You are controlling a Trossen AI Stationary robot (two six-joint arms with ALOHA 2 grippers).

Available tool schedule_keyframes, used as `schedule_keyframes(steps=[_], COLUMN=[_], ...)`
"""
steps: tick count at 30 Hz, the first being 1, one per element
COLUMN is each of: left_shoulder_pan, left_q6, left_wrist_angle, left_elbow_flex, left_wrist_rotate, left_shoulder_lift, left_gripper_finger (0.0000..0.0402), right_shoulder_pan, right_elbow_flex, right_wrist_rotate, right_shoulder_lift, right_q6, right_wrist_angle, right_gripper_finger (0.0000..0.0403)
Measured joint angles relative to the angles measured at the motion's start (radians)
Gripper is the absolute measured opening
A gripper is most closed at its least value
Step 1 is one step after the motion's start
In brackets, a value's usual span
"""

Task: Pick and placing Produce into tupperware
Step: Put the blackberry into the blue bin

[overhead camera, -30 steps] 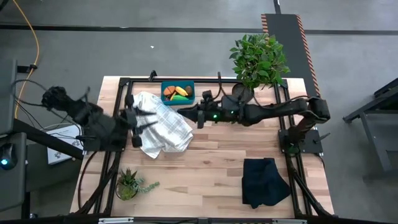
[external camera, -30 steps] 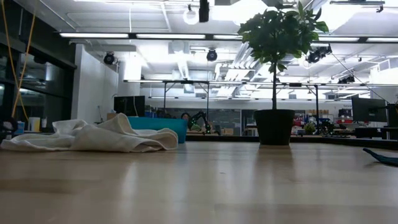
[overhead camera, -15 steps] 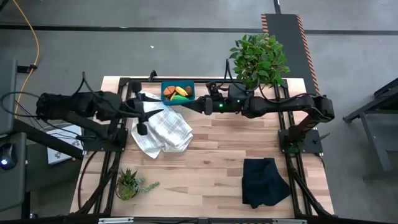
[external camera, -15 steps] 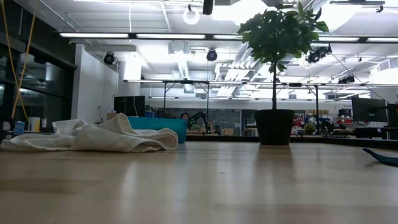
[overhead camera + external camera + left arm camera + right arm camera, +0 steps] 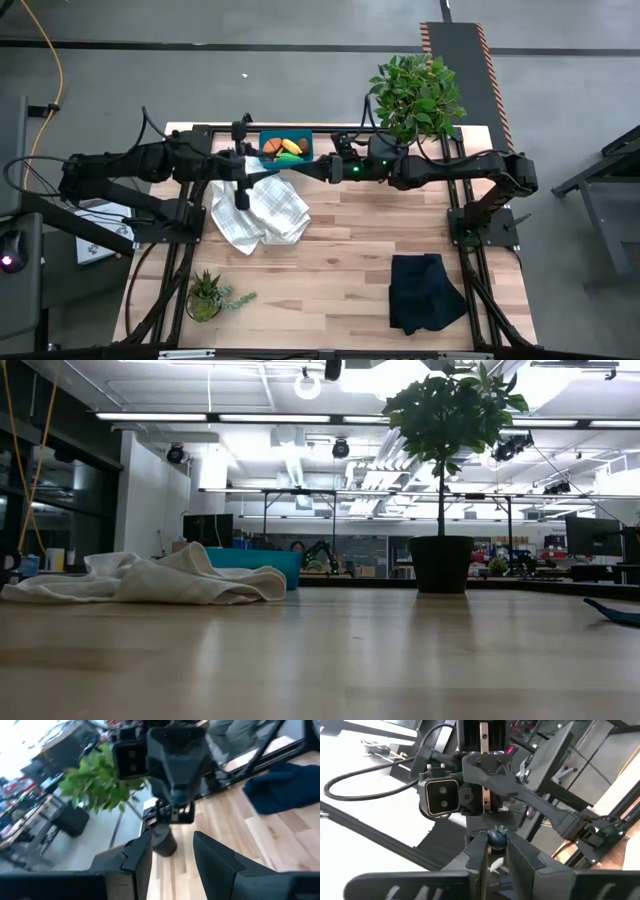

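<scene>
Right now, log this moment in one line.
left gripper: open, empty | right gripper: shut on dark berry, near tupperware | tupperware: holds produce

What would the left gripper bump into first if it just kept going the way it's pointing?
Probably the right gripper: it sits dead ahead between the left gripper's open fingers, facing it. Depth is hard to judge.

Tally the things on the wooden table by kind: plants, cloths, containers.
Plants: 2, the leafy bush in a dark pot and the small spiky green potted plant.
Cloths: 2, the white checked cloth and the black folded cloth.
Containers: 1, the teal-blue plastic tupperware, holding toy produce.
Total: 5.
</scene>
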Motion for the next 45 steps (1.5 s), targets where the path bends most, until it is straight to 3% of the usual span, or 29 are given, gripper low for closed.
schedule_keyframes(steps=[45], left_shoulder_pan=[0.0], left_q6=[0.015], left_wrist_angle=[0.105], left_elbow_flex=[0.0], left_wrist_rotate=[0.068], left_shoulder_lift=[0.088], left_gripper_finger=[0.0131], right_shoulder_pan=[0.003], right_elbow_flex=[0.0], right_wrist_rotate=[-0.031], right_shoulder_lift=[0.001], right_q6=[-0.001], right_wrist_angle=[-0.045], right_gripper_finger=[0.0044])
